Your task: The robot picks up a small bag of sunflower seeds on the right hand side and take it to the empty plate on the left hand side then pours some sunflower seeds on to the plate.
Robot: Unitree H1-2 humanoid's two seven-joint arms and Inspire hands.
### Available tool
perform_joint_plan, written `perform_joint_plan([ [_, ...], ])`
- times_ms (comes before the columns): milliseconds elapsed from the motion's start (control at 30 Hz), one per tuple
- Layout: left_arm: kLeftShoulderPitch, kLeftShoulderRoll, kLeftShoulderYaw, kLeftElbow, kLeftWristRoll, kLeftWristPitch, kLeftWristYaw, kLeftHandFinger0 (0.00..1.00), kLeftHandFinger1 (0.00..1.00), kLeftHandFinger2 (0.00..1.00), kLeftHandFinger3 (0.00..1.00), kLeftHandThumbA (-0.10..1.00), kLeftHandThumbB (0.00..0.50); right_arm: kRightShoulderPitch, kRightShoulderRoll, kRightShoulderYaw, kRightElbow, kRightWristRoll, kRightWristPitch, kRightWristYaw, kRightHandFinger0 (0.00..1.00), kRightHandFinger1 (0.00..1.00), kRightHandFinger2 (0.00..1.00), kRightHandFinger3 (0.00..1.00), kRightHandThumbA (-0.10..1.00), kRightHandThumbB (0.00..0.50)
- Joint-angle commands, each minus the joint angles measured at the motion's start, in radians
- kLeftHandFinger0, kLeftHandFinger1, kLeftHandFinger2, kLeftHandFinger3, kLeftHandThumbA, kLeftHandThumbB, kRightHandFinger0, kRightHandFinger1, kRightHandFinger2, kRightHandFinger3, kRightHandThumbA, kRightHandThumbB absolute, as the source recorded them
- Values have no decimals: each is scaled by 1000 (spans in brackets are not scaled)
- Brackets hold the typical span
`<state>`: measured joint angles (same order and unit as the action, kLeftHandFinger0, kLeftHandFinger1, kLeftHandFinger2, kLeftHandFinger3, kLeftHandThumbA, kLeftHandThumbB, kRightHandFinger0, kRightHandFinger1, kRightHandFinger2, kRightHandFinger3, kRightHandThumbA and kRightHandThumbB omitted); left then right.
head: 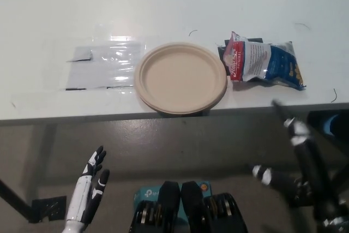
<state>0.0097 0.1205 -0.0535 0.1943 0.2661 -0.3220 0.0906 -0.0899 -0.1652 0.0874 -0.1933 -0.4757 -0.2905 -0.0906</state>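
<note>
Here the bag of sunflower seeds [265,63] lies on its side in the upper right of the frame, on the white table [163,4], its red-and-white end turned toward the plate and its blue end pointing to the right edge. The beige paper plate [181,77] sits in the centre of the frame, empty, just beside the bag, with its lower rim at the table's front edge. A clear plastic sheet [101,65] lies flat on the table left of the plate. The white left hand [90,186] rests low in the lower left, below the table edge, fingers spread and holding nothing. The black right hand [292,159] is raised in the lower right, blurred, below the table edge and apart from the bag, fingers apart and empty.
</note>
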Motion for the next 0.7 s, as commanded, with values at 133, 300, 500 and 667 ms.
perform_joint_plan([
  [133,-5,-1,8,-12,20,-47,30,1000,1000,1000,1000,1000,339,-199,-57,-69,28,-169,180,11,1000,1000,1000,1000,949,301],
  [300,-12,2,10,-12,18,-50,26,1000,1000,1000,1000,1000,331,-292,-88,-71,128,-174,243,25,1000,1000,1000,1000,917,291],
  [500,-13,2,10,-2,15,-61,24,1000,1000,1000,1000,1000,334,-386,-122,-54,277,-190,267,11,1000,1000,1000,1000,929,299],
  [667,-9,0,13,-5,14,-57,25,1000,1000,1000,1000,1000,334,-438,-138,-30,396,-203,258,-16,1000,1000,1000,1000,958,301],
])
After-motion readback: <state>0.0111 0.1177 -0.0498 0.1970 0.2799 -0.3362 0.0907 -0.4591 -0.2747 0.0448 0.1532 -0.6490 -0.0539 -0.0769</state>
